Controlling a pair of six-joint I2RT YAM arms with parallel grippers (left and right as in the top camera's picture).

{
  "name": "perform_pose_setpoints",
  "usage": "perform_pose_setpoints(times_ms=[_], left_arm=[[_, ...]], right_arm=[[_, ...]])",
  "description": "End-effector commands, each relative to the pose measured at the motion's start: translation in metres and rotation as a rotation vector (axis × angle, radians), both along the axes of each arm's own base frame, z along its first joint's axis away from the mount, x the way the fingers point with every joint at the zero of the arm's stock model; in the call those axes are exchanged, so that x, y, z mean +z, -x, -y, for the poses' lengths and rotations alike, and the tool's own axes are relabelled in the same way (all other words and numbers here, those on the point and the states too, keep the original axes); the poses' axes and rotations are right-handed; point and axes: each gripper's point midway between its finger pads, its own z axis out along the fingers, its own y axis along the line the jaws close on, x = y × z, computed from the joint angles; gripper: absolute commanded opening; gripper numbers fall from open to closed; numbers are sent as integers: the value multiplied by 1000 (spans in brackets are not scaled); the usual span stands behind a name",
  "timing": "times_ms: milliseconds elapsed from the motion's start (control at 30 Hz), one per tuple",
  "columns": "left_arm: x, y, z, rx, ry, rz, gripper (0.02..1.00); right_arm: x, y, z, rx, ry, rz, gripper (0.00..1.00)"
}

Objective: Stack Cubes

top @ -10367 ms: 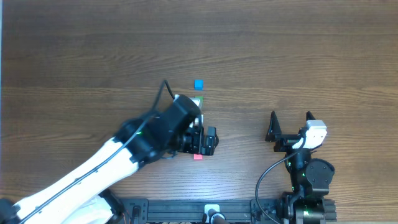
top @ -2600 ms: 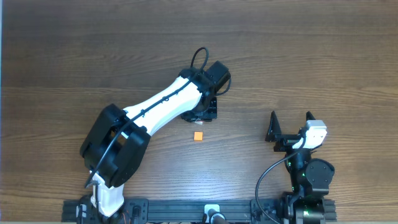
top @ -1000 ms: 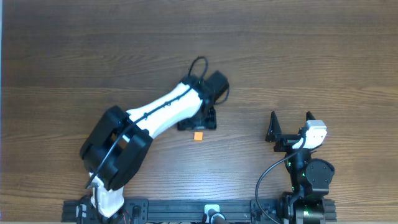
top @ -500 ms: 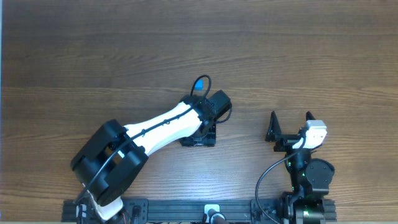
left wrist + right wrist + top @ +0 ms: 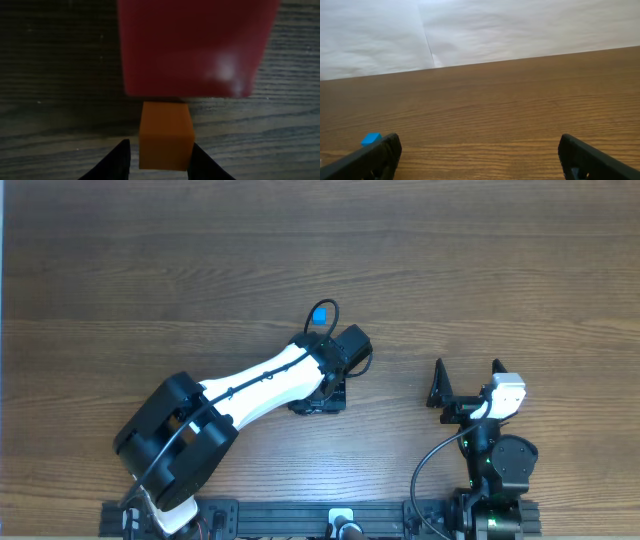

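Observation:
In the left wrist view an orange cube (image 5: 166, 135) sits on the wood between the fingers of my left gripper (image 5: 160, 162), which is open, with a thin gap at one side. A large, blurred red cube (image 5: 192, 47) lies just beyond the orange one, meeting its far edge. From above, the left gripper (image 5: 318, 402) points down near the table's middle and hides the orange cube. A blue cube (image 5: 320, 315) lies just past the left arm's wrist and also shows as the blue cube (image 5: 371, 138). My right gripper (image 5: 467, 385) stands open by its base, nothing in it (image 5: 480, 165).
The brown wooden table (image 5: 500, 270) stretches wide at the back and on both sides. A white wall (image 5: 520, 30) rises behind its far edge. The left arm's cable (image 5: 325, 308) loops close around the blue cube.
Over the last second my left gripper came toward the front edge and down over the orange cube, covering it from above. The blue cube came back into sight. The right arm stayed still.

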Motion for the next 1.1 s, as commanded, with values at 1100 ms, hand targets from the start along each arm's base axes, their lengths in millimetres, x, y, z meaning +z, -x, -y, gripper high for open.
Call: perform_pose_setpoints(times_ms=[1100], left_arm=[[89, -34, 0, 65, 71, 136, 40]], right_arm=[[-2, 0, 0, 2, -3, -1, 991]])
